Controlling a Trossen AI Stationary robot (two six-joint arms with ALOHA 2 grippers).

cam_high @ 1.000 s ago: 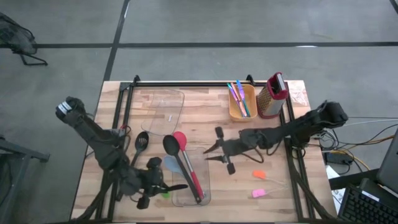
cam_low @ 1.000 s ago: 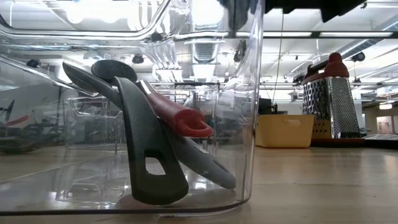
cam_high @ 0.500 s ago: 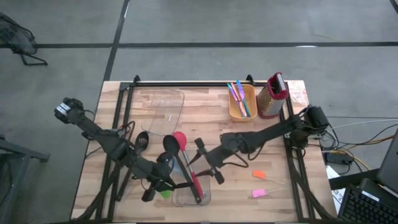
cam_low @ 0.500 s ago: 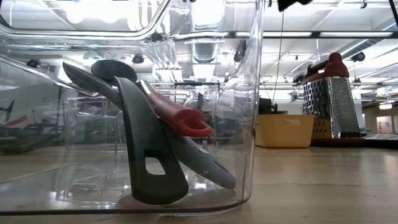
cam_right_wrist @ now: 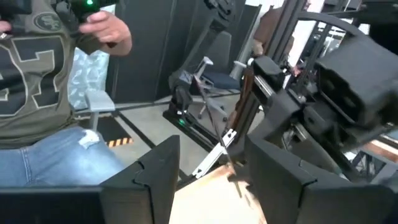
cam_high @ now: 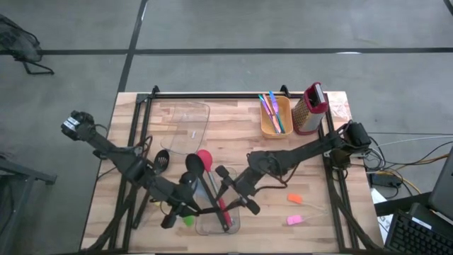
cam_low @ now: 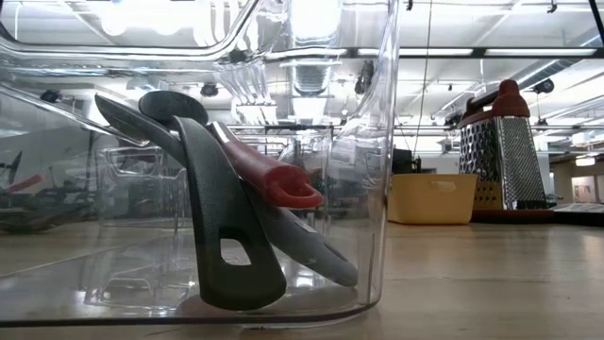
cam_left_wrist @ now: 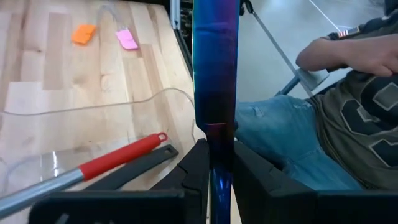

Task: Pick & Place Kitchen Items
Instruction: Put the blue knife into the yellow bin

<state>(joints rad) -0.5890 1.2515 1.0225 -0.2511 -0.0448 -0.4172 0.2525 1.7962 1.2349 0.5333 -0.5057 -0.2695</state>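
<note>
Spoons, a red one (cam_high: 212,185) and a black one (cam_high: 192,165), lie with their handles in a clear bin (cam_high: 233,225) near the table's front edge, while the left gripper (cam_left_wrist: 217,163) is clenched on a dark blue stick standing between its fingers. Over the last second the right gripper (cam_high: 237,193), fingers spread and empty, has swung from mid-table to the bin's rim, likely to help there. What the blue stick belongs to is cut off, and an orange chunk (cam_high: 294,199) and a pink chunk (cam_high: 295,220) wait on the table.
</note>
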